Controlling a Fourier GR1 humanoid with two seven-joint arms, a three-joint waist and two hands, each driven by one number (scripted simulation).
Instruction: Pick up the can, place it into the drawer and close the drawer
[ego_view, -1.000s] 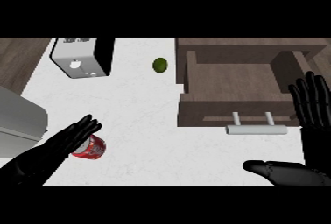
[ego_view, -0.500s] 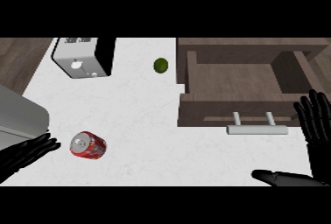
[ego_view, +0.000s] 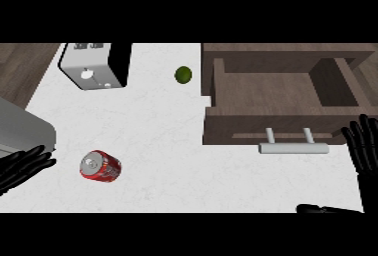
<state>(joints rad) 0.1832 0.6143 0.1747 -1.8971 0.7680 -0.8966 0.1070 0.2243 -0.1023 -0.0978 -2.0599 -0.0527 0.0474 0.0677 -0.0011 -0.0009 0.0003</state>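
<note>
Red can (ego_view: 100, 166) stands upright on the white counter (ego_view: 162, 130), at about 8 o'clock, untouched. Left hand (ego_view: 22, 167) sits just beside it toward 9 o'clock, fingers spread and holding nothing, probably staged for a side grasp. Right hand (ego_view: 365, 147) rests at 3 o'clock, fingers straight and upward. Drawer (ego_view: 284, 90) stands pulled out at 1 o'clock, handle (ego_view: 293, 147) facing the robot, ready to receive the can.
</note>
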